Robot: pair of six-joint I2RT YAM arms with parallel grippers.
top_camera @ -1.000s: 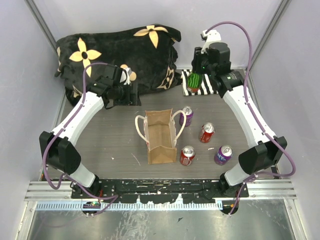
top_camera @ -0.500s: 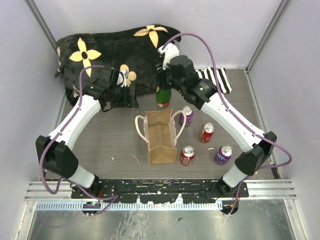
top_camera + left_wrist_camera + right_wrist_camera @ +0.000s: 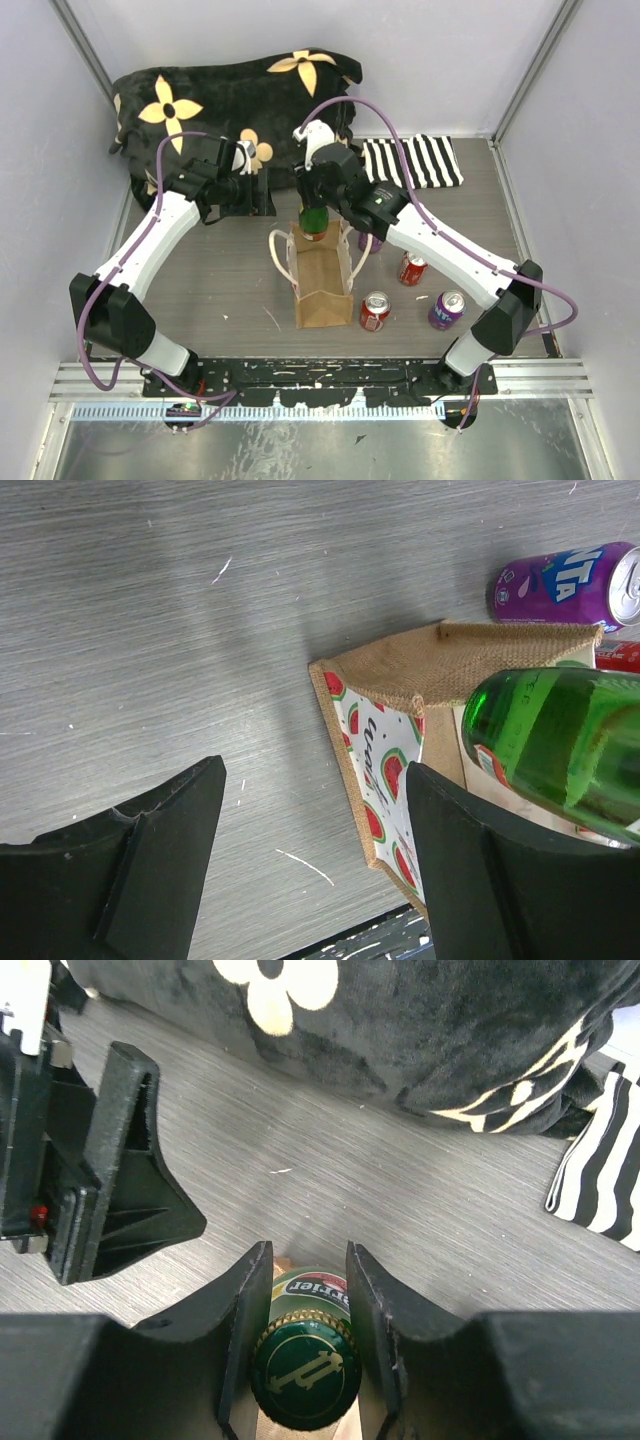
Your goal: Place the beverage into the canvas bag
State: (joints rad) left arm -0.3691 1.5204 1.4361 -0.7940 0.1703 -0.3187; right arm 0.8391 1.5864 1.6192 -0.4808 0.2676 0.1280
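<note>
The beverage, a green glass bottle [image 3: 314, 218] with a green cap [image 3: 305, 1380], hangs upright with my right gripper [image 3: 315, 195] shut on its neck [image 3: 308, 1260]. It is over the far end of the canvas bag [image 3: 322, 275], a tan tote with cream handles that stands mouth up at mid table. In the left wrist view the bottle [image 3: 560, 740] sits just above the bag's burlap rim [image 3: 420, 665]. My left gripper [image 3: 262, 190] stands open just left of the bag's far end, nothing between its fingers [image 3: 315, 780].
A purple can [image 3: 365, 240] stands beside the bag's right handle, partly behind the right arm. Two red cans [image 3: 412, 266] [image 3: 375, 310] and another purple can [image 3: 447, 309] stand right of the bag. A black flowered cushion [image 3: 230, 110] and a striped cloth [image 3: 410, 160] lie at the back.
My right arm has carried the bottle from the striped cloth at the back right leftwards and nearer, to over the bag's far end. The left arm has hardly moved.
</note>
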